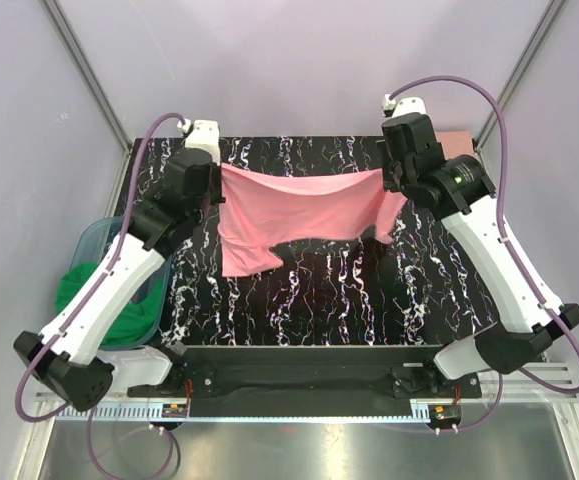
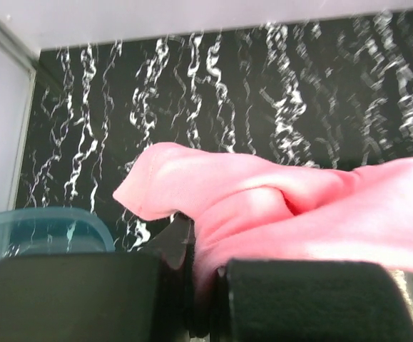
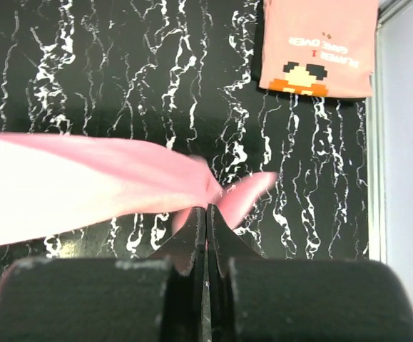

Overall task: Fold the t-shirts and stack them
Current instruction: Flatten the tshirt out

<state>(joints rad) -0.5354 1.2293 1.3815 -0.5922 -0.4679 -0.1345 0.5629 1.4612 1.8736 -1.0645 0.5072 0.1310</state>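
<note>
Hanging pink t-shirt (image 1: pixel 299 210) | top edge clamped: left fingers (image 2: pixel 78 299), right fingers (image 3: pixel 299 299)

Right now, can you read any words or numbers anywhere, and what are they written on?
"GAME OVER": white letters, upside down in the right wrist view, on the folded salmon t-shirt.
"PLAYER": the line next to it on the same shirt; small, so I am not fully sure.
"1": a tiny red mark beside those words, probably a one; too small to be certain.
The pink t-shirt shows no writing.
</note>
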